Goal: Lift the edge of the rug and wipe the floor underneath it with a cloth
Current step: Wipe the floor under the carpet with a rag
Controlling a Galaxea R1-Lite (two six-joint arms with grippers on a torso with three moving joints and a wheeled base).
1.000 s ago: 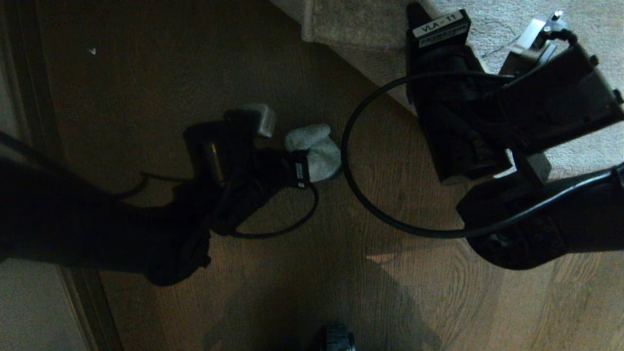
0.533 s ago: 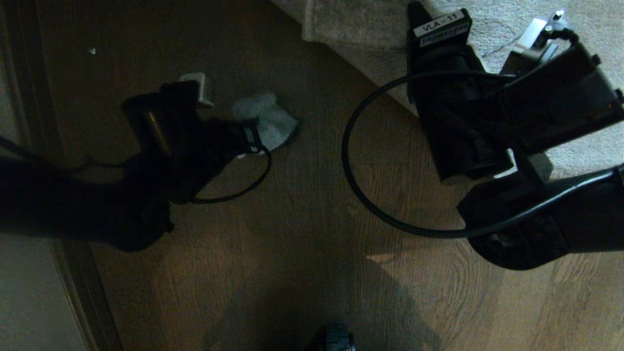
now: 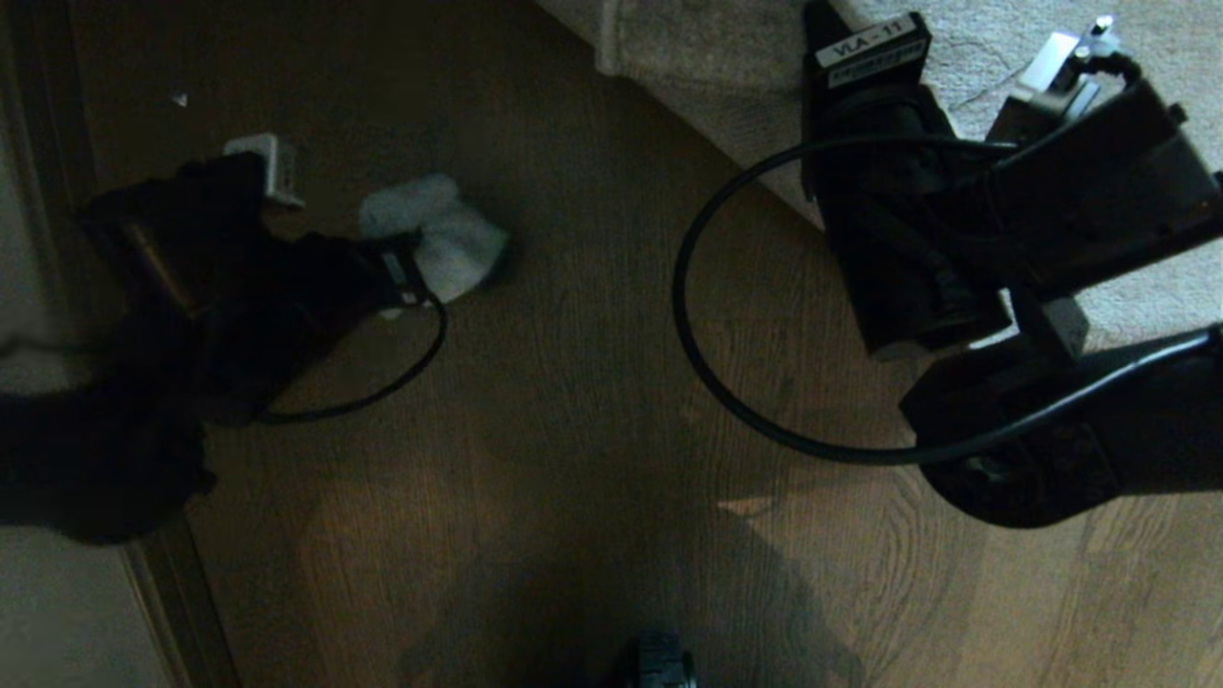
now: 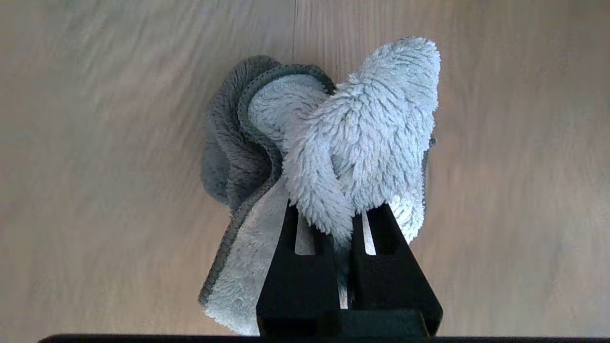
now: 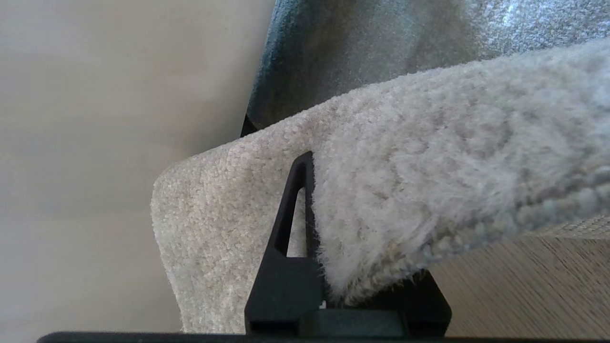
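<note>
Pinching the cloth [image 4: 329, 157] by a bunched fold, left claw [image 4: 342, 228] clamped together on it over bare floor [image 3: 573, 401], well apart from the rug; soft, light, floppy terry, likely to trail and smear rather than slip; best gripped mid-bunch as now; right claw [image 5: 324, 281] clamped on the rug edge [image 5: 381, 190], held off the floor near its corner; plush pile, limp, heavier, likely to sag; label on right arm [image 3: 871, 41] reads "VLA - 11"; smaller print beneath illegible.
</note>
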